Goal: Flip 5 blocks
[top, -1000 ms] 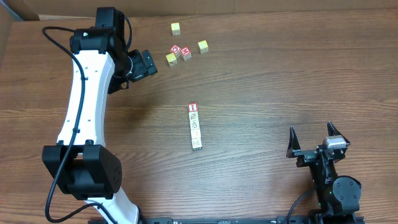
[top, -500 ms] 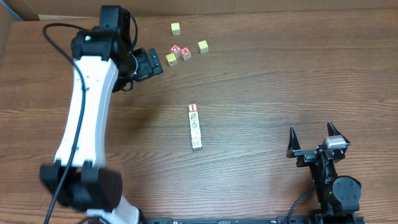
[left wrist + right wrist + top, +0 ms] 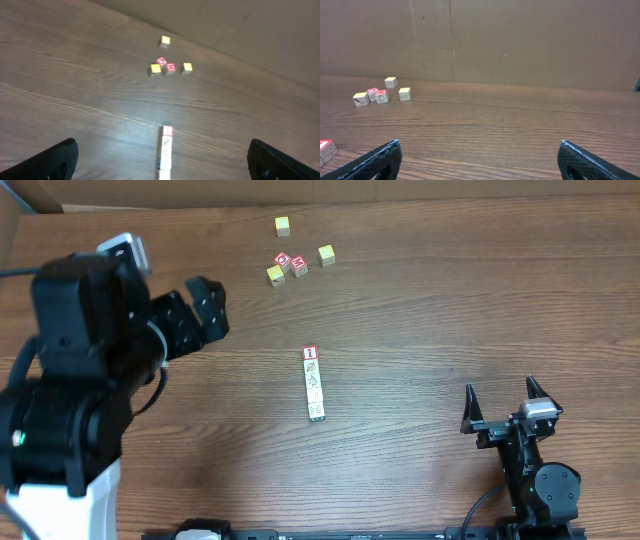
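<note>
The blocks (image 3: pixel 313 384) lie in a straight touching row of several small cubes at the table's middle. The far one is red-bordered (image 3: pixel 310 353), the others are pale with dark drawings. My left gripper (image 3: pixel 213 310) hangs open high above the table, left of the row and apart from it. In the left wrist view the row (image 3: pixel 165 150) runs down to the bottom edge between the gripper's wide-spread fingertips (image 3: pixel 64 154), far below them. My right gripper (image 3: pixel 503 397) stands open near the front right, empty. In the right wrist view only the red-bordered block (image 3: pixel 325 147) shows, at the left edge.
Three yellow-faced cubes (image 3: pixel 283 225) (image 3: pixel 326 254) (image 3: pixel 275 275) and two red-faced cubes (image 3: pixel 283 260) (image 3: pixel 300 268) sit in a loose cluster at the back of the wooden table. A cardboard wall (image 3: pixel 520 40) stands behind the table.
My left arm has drawn back from beside the yellow and red cubes, swinging toward the front left and rising close to the overhead camera. The right arm and the blocks have not moved.
</note>
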